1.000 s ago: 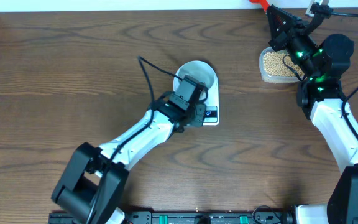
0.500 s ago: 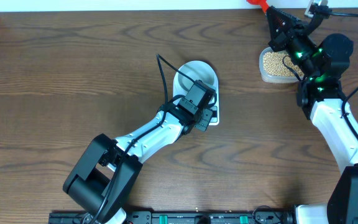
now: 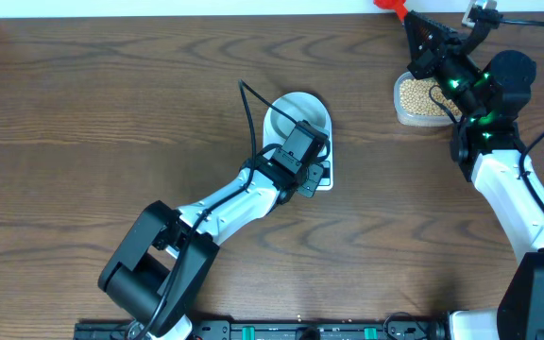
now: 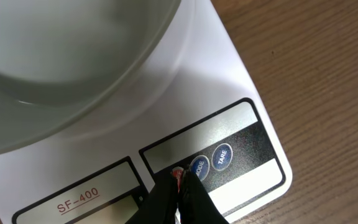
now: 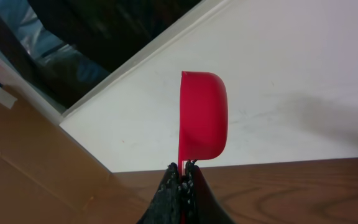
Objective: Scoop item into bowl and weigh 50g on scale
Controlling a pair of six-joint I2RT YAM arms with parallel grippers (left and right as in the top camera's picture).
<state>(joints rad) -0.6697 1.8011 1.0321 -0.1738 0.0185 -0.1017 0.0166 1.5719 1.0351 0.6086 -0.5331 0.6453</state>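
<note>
Supporting surface: dark wood-grain table [image 3: 83,113], white wall [image 3: 159,8] along its far edge.
Scale [image 4: 229,81]: mid-table, bowl [image 4: 73,56] on it.
Left gripper [image 4: 180,180]: closed, empty, tips on the button row.
Right gripper [image 5: 182,177]: clamped on red scoop [image 5: 202,118] handle, near beans [image 3: 418,94] in clear container [image 3: 398,113].

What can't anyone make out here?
Reading on the scale: no digits readable in left wrist view; too small overhead.
The red button: left wrist view, mostly behind the left gripper.
Inside the red scoop: edge-on in right wrist view; cut off at overhead's top edge.
</note>
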